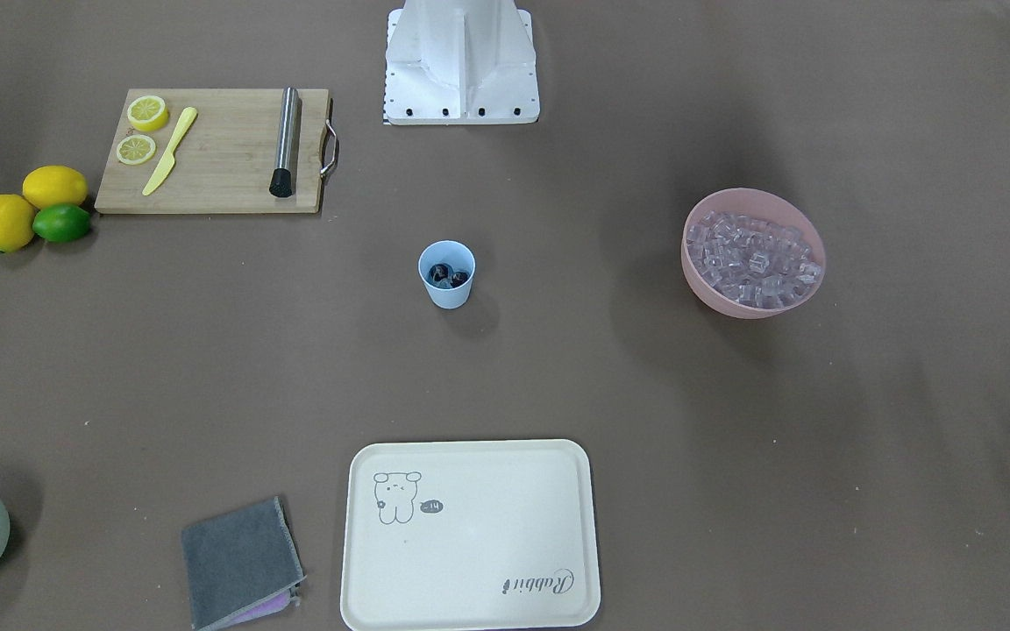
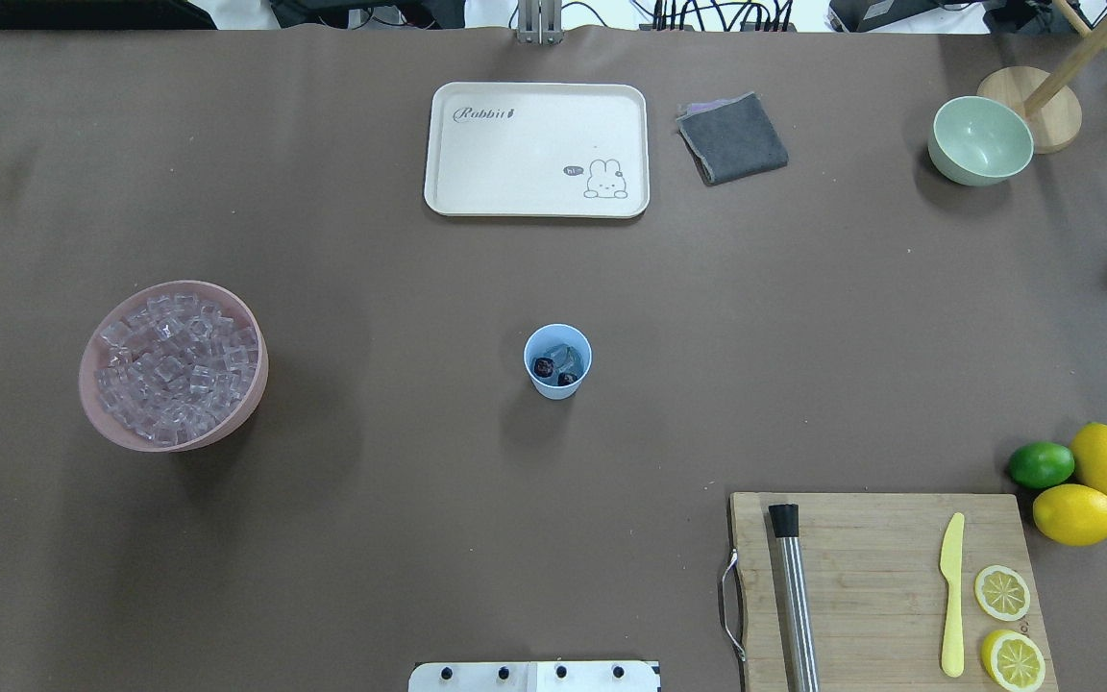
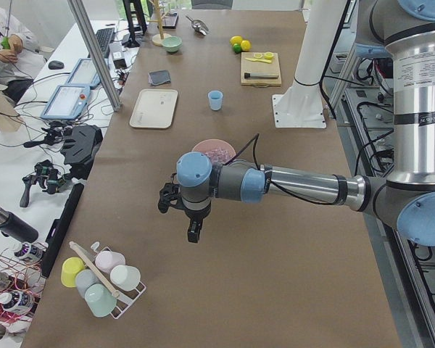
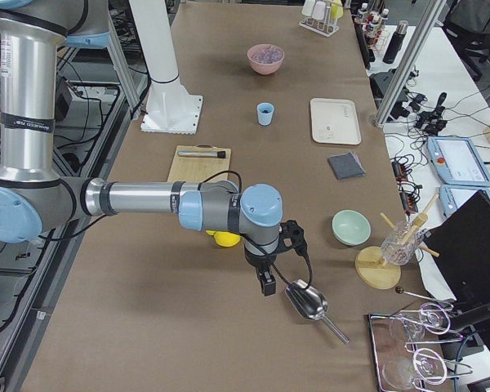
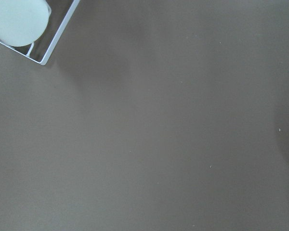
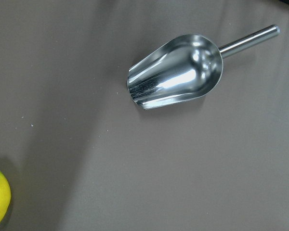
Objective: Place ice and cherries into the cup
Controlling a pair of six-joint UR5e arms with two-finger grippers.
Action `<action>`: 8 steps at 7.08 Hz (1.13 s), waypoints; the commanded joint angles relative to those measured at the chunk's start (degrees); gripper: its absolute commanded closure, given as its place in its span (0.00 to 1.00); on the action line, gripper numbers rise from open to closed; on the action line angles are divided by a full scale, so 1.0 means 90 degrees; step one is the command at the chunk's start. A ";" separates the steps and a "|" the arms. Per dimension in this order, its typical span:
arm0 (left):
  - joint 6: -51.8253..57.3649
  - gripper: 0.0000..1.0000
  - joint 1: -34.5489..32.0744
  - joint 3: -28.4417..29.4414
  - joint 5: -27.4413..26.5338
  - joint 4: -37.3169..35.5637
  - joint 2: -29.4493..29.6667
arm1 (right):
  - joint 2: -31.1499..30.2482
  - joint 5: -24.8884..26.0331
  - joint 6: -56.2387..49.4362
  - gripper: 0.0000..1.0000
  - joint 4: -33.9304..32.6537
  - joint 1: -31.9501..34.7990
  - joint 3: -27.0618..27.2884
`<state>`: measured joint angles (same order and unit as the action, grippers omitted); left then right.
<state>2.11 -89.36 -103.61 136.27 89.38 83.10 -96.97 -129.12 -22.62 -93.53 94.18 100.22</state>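
The light blue cup (image 1: 448,296) stands at the table's middle, also in the overhead view (image 2: 553,388). Dark cherries (image 2: 544,366) and clear ice (image 2: 570,357) lie inside it. More ice (image 2: 174,363) fills the pink bowl (image 1: 755,304). My left gripper (image 3: 193,232) shows only in the exterior left view, over bare table near the pink bowl. My right gripper (image 4: 267,284) shows only in the exterior right view, above a metal scoop (image 6: 176,72). I cannot tell whether either is open or shut.
A cutting board (image 2: 880,577) holds a muddler, a yellow knife and lemon slices. Two lemons and a lime (image 2: 1042,464) lie beside it. A cream tray (image 2: 536,149), a grey cloth (image 2: 732,139) and a pale green bowl (image 2: 980,140) sit at the far edge.
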 commanded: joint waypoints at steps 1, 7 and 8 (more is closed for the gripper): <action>0.0000 0.02 -0.0081 -0.0021 -0.0005 0.0000 -0.0004 | 0.0012 0.0050 0.0033 0.00 -0.0008 -0.0200 -0.0013; -0.0020 0.02 -0.0071 0.0018 -0.0014 0.0000 0.0015 | 0.0022 0.0138 0.0033 0.00 -0.0008 -0.0240 0.0026; -0.0039 0.02 -0.0081 -0.0021 -0.0014 -0.0010 0.0005 | 0.0013 0.0138 0.0033 0.00 -0.0008 -0.0240 0.0026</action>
<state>1.90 -90.03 -103.55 136.14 89.37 83.21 -96.78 -127.87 -22.33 -93.60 92.02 100.45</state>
